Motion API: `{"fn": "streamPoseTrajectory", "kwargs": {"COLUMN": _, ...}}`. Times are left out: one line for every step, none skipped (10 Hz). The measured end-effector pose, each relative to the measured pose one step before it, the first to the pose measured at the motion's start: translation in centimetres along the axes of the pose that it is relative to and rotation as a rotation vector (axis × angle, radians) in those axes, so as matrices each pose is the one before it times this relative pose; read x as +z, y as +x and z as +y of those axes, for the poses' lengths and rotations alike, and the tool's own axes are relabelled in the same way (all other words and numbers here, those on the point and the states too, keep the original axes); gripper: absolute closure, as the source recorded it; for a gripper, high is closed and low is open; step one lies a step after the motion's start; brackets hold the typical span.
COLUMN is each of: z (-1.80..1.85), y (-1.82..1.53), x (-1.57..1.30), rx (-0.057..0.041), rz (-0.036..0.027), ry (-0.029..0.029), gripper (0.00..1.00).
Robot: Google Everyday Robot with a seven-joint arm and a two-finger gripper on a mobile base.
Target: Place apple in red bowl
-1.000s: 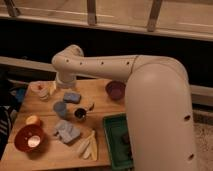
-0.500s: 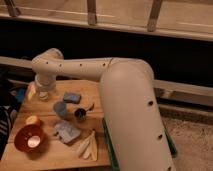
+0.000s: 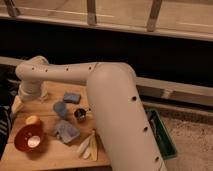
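Observation:
The apple (image 3: pixel 33 120) is small and yellow-orange. It lies on the wooden table (image 3: pixel 50 157) at the left, just behind the red bowl and touching or nearly touching its rim. The red bowl (image 3: pixel 28 139) is glossy orange-red and stands at the table's front left with nothing in it. My white arm crosses the view from the lower right to an elbow at the upper left, then bends down. My gripper (image 3: pixel 22 101) is high above the table's far left corner, behind the apple, and holds nothing that I can see.
A blue sponge (image 3: pixel 71 97), a blue cup (image 3: pixel 60 108), a small metal cup (image 3: pixel 80 114) and a grey-blue packet (image 3: pixel 66 131) lie mid-table. Pale banana-like pieces (image 3: pixel 89 146) lie near the front edge. A green bin (image 3: pixel 162 135) stands to the right. A railing runs behind.
My arm has swung left across the table, and its elbow now stands over the far left corner. The maroon bowl at the back is now hidden behind the arm. The objects have not moved.

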Motion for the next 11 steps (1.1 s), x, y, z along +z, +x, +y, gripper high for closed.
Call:
{"fn": "streamPoseTrajectory", "kwargs": {"z": -0.032, "y": 0.008, "x": -0.012, "rx": 0.00036, "rz": 0.00016, "ry": 0.00053, "gripper": 0.20}}
{"fn": "streamPoseTrajectory", "kwargs": {"z": -0.123, "y": 0.006, "x": -0.053, "rx": 0.00176, "rz": -0.00070, "ry": 0.00046, "gripper": 0.20}}
{"fn": "streamPoseTrajectory", "kwargs": {"z": -0.061, "y": 0.010, "x": -0.047, "rx": 0.00076, "rz": -0.00040, "ry": 0.00038, "gripper": 0.20}}
{"fn": "streamPoseTrajectory", "kwargs": {"z": 0.041, "y": 0.048, "x": 0.063, "rx": 0.00111, "rz": 0.00415, "ry": -0.00381, "gripper": 0.20}}
{"fn": "streamPoseTrajectory", "kwargs": {"z": -0.099, "y": 0.217, "x": 0.467, "rx": 0.00242, "rz": 0.00770, "ry": -0.00628, "gripper": 0.20}}
{"fn": "streamPoseTrajectory", "kwargs": {"z": -0.090, "y": 0.221, "x": 0.827, "rx": 0.00367, "rz": 0.00925, "ry": -0.01202, "gripper": 0.20}}
{"fn": "streamPoseTrajectory", "kwargs": {"z": -0.094, "y": 0.195, "x": 0.919, "rx": 0.00458, "rz": 0.01153, "ry": -0.01325, "gripper": 0.20}}
{"fn": "streamPoseTrajectory", "kwargs": {"z": -0.031, "y": 0.105, "x": 0.619, "rx": 0.00408, "rz": 0.00965, "ry": -0.00984, "gripper": 0.20}}
{"fn": "streamPoseTrajectory", "kwargs": {"z": -0.037, "y": 0.206, "x": 0.776, "rx": 0.00480, "rz": 0.01432, "ry": -0.01183, "gripper": 0.20}}
{"fn": "streamPoseTrajectory", "kwargs": {"z": -0.079, "y": 0.190, "x": 0.728, "rx": 0.00513, "rz": 0.01354, "ry": -0.01065, "gripper": 0.20}}
{"fn": "streamPoseTrajectory", "kwargs": {"z": -0.198, "y": 0.189, "x": 0.719, "rx": 0.00686, "rz": 0.01288, "ry": -0.00920, "gripper": 0.20}}
